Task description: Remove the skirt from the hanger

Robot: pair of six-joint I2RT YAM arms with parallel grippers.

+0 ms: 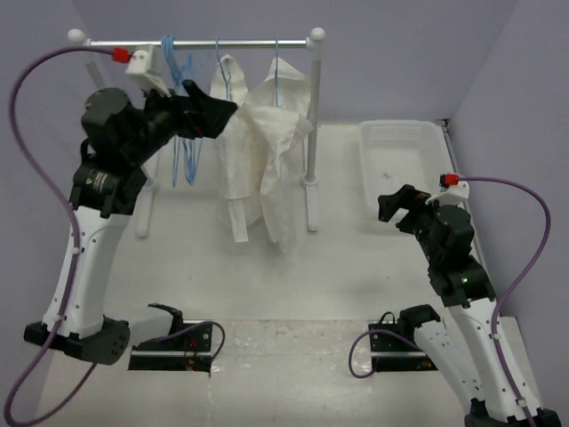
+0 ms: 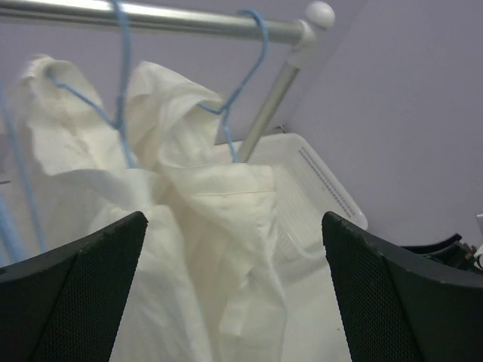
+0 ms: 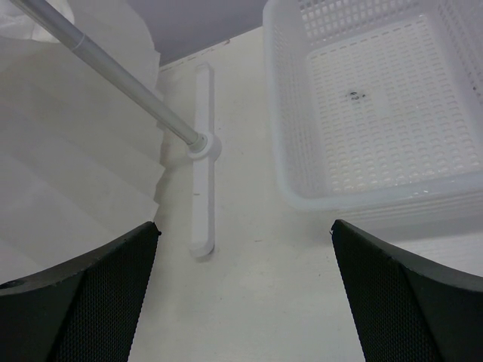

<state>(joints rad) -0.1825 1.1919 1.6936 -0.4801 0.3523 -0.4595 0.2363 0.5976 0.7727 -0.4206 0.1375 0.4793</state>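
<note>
Two white garments hang side by side on the rail and overlap. The skirt (image 1: 233, 156) is the left one, plain and crinkly, on a light-blue wire hanger (image 1: 220, 69); both show in the left wrist view, skirt (image 2: 64, 128) and hanger (image 2: 121, 90). My left gripper (image 1: 222, 114) is raised just left of the skirt, open and empty, with fabric filling the gap between its fingers (image 2: 234, 219). My right gripper (image 1: 388, 206) is open and empty, well above the table (image 3: 245, 224), right of the rack and apart from the clothes.
The tiered white garment (image 1: 283, 160) hangs right of the skirt on its own blue hanger (image 2: 243, 75). Empty blue hangers (image 1: 182, 133) hang behind my left wrist. The rack's right post (image 1: 313, 116) and foot (image 3: 201, 188) stand near a white basket (image 1: 369, 147).
</note>
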